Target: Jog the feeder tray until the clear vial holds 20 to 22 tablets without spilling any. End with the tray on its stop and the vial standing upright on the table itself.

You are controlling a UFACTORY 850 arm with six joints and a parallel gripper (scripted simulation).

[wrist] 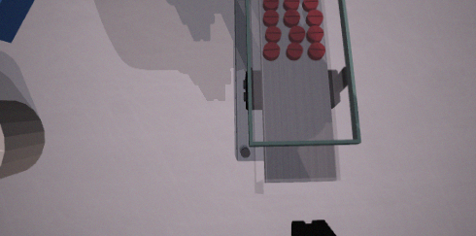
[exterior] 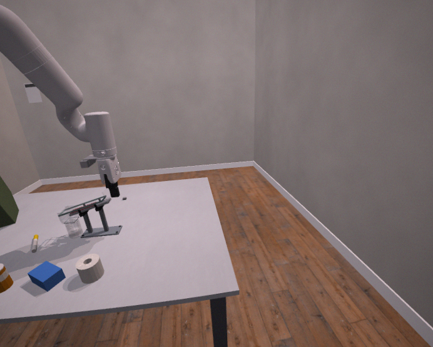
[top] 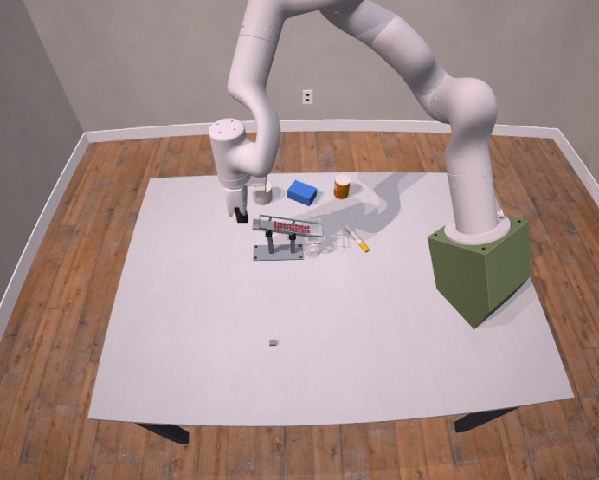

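Note:
The feeder tray (top: 288,225), a clear green-rimmed trough on two posts and a grey base plate (top: 278,252), holds several red tablets (top: 291,226) in rows. In the wrist view the tray (wrist: 301,60) shows the tablets (wrist: 291,14) bunched at its far part, the near part bare. The clear vial (top: 313,248) stands upright on the table under the tray's right end; it also shows in the side view (exterior: 72,225). My gripper (top: 241,216) (exterior: 113,191) is shut and empty, just left of the tray's raised end, fingertips at the wrist view's bottom edge (wrist: 312,227).
Behind the tray stand a beige roll (top: 261,198), a blue block (top: 301,191) and an amber bottle (top: 342,186). A yellow-tipped marker (top: 357,239) lies right of the vial. A small grey cube (top: 273,341) sits near the front. The green robot base (top: 479,269) is at the right.

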